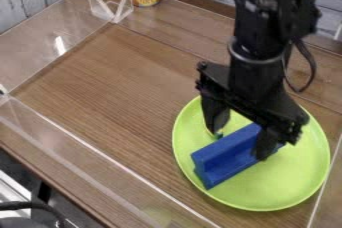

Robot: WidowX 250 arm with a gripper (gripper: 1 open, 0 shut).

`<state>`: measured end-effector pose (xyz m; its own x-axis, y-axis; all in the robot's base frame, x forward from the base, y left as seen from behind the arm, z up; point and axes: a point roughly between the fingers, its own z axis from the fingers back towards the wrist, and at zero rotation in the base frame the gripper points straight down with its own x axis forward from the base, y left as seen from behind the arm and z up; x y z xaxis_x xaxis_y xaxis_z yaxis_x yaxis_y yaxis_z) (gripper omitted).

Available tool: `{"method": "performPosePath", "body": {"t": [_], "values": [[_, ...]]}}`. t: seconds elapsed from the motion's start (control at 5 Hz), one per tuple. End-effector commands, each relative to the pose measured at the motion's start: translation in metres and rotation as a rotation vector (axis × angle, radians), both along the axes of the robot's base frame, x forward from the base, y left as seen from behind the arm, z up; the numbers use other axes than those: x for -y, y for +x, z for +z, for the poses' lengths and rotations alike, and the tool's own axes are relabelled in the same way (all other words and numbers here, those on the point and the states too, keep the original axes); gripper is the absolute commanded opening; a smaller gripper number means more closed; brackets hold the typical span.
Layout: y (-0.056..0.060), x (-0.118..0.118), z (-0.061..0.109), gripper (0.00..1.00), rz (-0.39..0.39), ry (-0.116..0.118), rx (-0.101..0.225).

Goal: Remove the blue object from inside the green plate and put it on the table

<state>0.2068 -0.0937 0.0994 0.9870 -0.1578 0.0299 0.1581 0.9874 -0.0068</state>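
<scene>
Claw [241, 144] wide open, holding nothing, pointing down over the blue block [229, 159] on the green plate [274, 187].

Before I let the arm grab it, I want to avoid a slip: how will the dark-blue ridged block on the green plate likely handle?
The dark-blue elongated block looks stiff, with straight edges and no sag. Its flat sides suggest it would slide across the lime-green round plate rather than roll.
</scene>
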Motion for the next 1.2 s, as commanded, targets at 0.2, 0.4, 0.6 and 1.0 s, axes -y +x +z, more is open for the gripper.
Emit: {"method": "performPosePath", "body": {"t": [0.2, 0.4, 0.6, 1.0], "values": [[0.005, 0.003, -0.014, 1.0, -0.081, -0.06, 0.068], [0.006, 0.002, -0.019, 1.0, -0.096, -0.091, 0.071], [0.007, 0.002, -0.022, 1.0, -0.098, -0.11, 0.069], [0.008, 0.0, -0.026, 1.0, -0.098, -0.141, 0.066]]}}
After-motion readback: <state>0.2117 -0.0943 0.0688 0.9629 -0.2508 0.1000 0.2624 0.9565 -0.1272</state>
